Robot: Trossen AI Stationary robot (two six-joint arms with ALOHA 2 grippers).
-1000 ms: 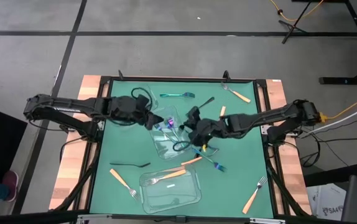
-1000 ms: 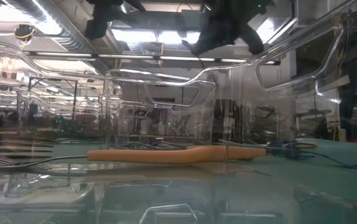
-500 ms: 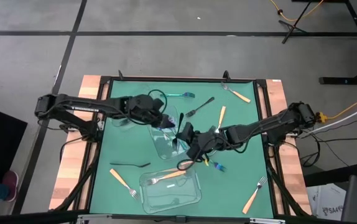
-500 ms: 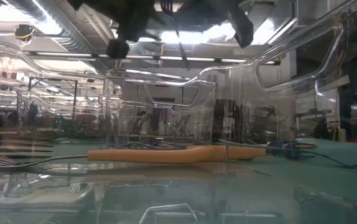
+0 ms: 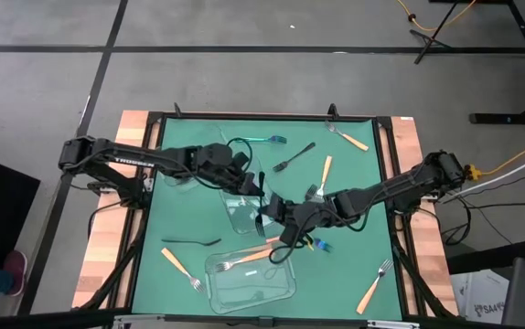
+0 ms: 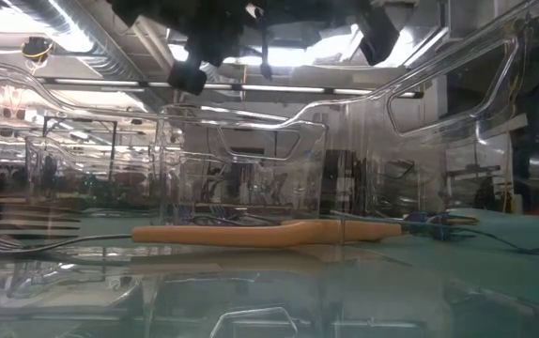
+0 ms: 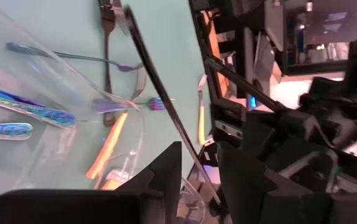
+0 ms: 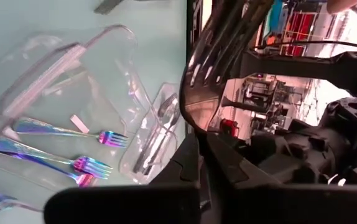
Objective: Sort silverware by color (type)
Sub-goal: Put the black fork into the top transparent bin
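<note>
Glossy clear plastic container [image 5: 244, 206], smooth and see-through. Iridescent forks [image 8: 73, 163] gleam like polished metal. Black fork [image 5: 261, 222] looks shiny too. Green tabletop [image 5: 354, 256] matt, its side boards [image 5: 107, 265] bare wood.

Grey concrete floor [image 5: 244, 73], black seams.

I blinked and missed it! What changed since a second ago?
The right gripper, shut on a black fork, slid from the table's middle toward the container holding an orange-handled fork. The left gripper reached farther right over the middle container. The loose silverware stayed put.
</note>
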